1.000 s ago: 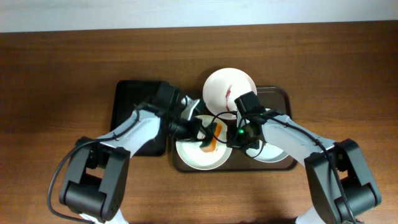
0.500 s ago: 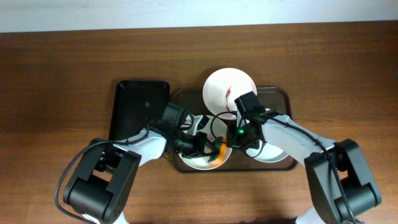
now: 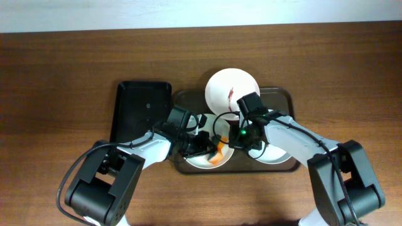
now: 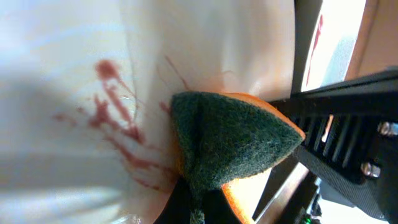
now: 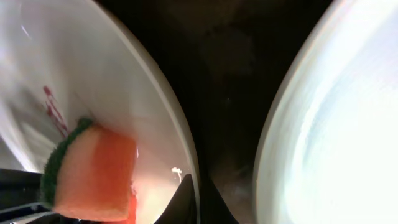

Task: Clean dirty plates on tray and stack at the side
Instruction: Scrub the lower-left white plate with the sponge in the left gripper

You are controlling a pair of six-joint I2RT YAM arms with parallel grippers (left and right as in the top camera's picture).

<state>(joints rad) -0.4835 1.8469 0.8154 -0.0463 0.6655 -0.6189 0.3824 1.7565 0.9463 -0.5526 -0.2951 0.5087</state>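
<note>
Scrubbing needs a steady dish: the right hand [image 3: 237, 139] pinches the rim of the plate [image 4: 62, 68] at the tray's [image 3: 284, 93] front-left corner, while the left hand [image 3: 207, 148], clamped on the sponge [image 4: 230, 143], presses it onto red smears.

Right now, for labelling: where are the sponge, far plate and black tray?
sponge [image 4: 230, 140], left wrist view, green scouring face.
far plate [image 3: 220, 85], overhead view, white area beside smear.
black tray [image 3: 135, 103], overhead view, bare floor.

Overhead evenly lit; wrist views blurry (plates [image 5: 336, 124] glare).
</note>
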